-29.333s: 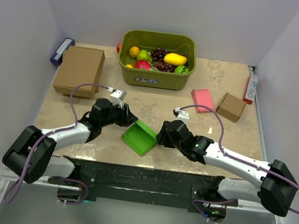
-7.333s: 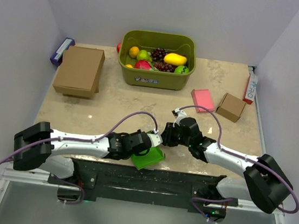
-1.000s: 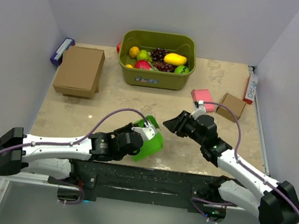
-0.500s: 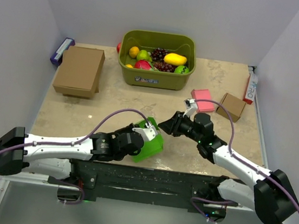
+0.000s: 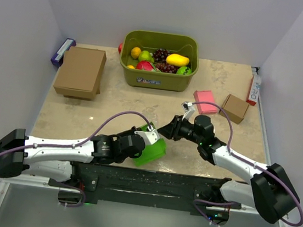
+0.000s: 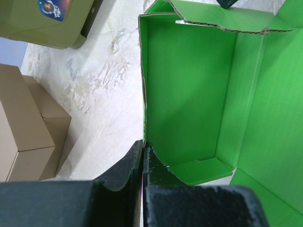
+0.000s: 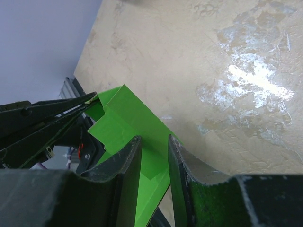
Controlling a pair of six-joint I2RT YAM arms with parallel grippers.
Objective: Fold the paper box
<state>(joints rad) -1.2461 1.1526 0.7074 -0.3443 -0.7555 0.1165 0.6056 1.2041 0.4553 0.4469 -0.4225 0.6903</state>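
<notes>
Top view: a beige marbled table [image 5: 113,106] is walled on three sides by plain pale grey panels. An olive fruit tub [image 5: 157,76] stands at the far middle. To the left of the tub is a large brown cardboard box [image 5: 80,71], and to its right and a little nearer are a pink flat box [image 5: 205,101] and a small brown box [image 5: 234,108]. The paper box [image 5: 152,150] is well nearer than the tub, close to the table's near edge and roughly in line with the tub's middle. The left gripper [image 5: 147,137] is on the box's left side, and the right gripper [image 5: 167,131] is just at its far right corner.

Left wrist view: the paper box [image 6: 189,85] is open towards the camera, with its green inside and flaps showing. The left gripper [image 6: 143,147] has its fingers pressed together on the box's left wall. The tub [image 6: 42,21] is in the upper left corner, with the cardboard box [image 6: 23,127] below it.

Right wrist view: a glossy patch of table [image 7: 222,61] fills the upper right. The right gripper [image 7: 154,138] has its fingers a little apart over a green flap of the paper box [image 7: 125,116]. Whether they touch the flap cannot be told.
</notes>
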